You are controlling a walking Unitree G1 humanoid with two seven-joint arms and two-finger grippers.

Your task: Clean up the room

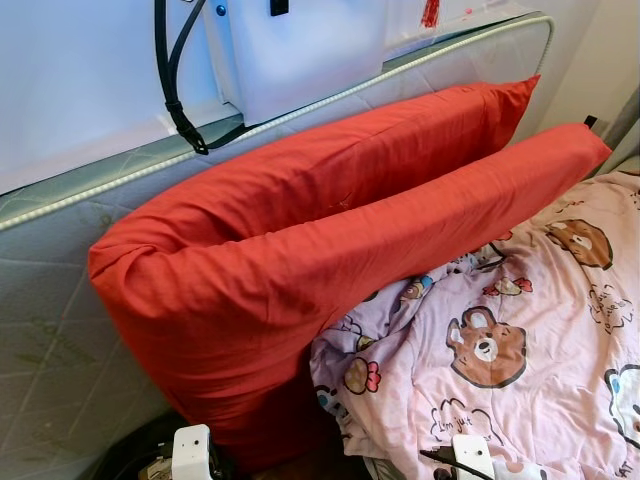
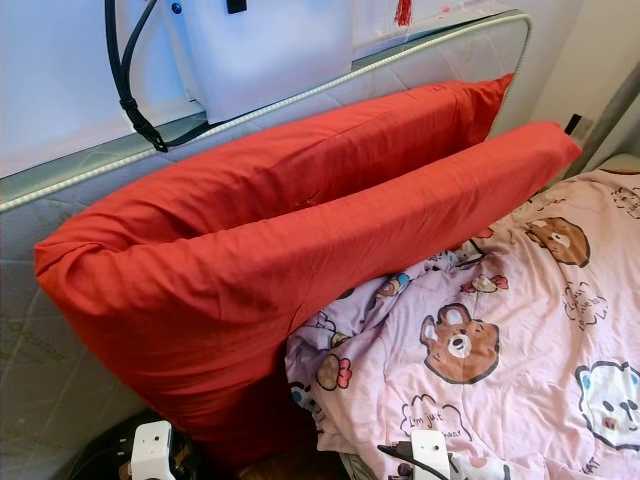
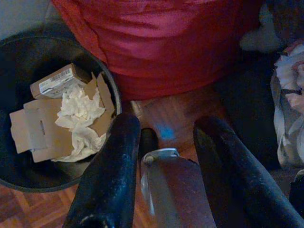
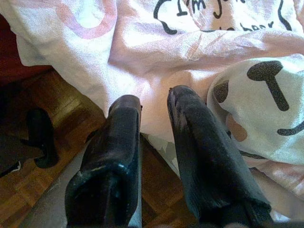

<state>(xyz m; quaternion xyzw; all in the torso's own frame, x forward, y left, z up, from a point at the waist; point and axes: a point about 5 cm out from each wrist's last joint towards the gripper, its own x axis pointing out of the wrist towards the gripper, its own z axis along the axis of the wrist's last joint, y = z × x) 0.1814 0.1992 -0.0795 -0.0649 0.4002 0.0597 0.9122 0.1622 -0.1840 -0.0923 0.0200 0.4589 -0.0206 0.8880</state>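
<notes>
One big red cushion (image 1: 330,215), folded double, leans against a grey-white mattress stood on its side against the wall. A pink quilt (image 1: 520,350) printed with bears lies crumpled on the bed, and its edge hangs down toward the floor. My left gripper (image 3: 166,126) hangs low and open over the wooden floor, beside a black bin (image 3: 21,178) holding cardboard, a small box and white tissue (image 3: 78,114). My right gripper (image 4: 154,97) is open with a narrow gap and nothing between its fingers. It points at the hanging edge of the quilt (image 4: 142,52).
A white bag (image 1: 300,50) with a black strap (image 1: 175,90) hangs on the wall above the mattress. A dark shoe-like object (image 4: 40,137) lies on the parquet floor (image 4: 71,123) under the bed edge. The bin stands just beside the lower end of the red cushion (image 3: 161,42).
</notes>
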